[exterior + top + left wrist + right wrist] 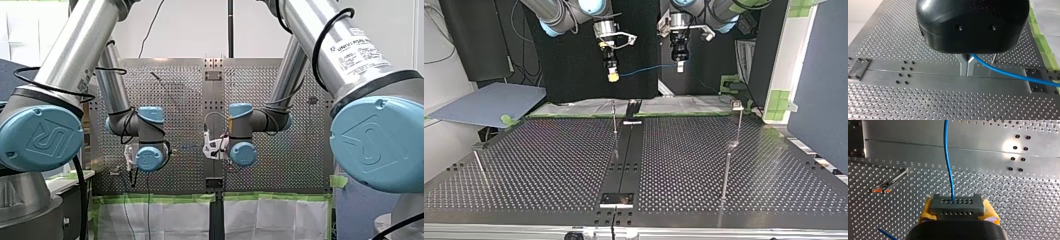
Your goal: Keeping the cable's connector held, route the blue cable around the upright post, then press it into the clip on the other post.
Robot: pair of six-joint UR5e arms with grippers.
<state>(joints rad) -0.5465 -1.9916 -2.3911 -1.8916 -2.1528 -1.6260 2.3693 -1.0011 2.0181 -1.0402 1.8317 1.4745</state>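
Closest to the lens in the right wrist view was a grey connector [957, 206], clamped between the yellow pads [926, 210] of my right arm's jaws. From its face a blue cable [948, 165] ran straight ahead, bowing slightly. In the left wrist view, my left arm's jaws showed as two metal fingers [963, 67] pinched narrow on the same cable further along its length.

The top view placed both arms well above the worktop [549, 165], at 12 o'clock, with the cable strung in the air between them. That view showed the posts. A thin upright post [614, 117] stood at 12 o'clock from the worktop's middle. A clip post [737, 107], topped by a small block that was probably the clip, stood at 2 o'clock. The right wrist view showed the small metal head, with orange marks [885, 187], of a post on the worktop beside the jaws.

The cable looked thin, light and springy, so it would likely sag and resist a tight bend. The rigid connector seemed the surest hold. A second grip would best sit close to wherever the cable must bend.
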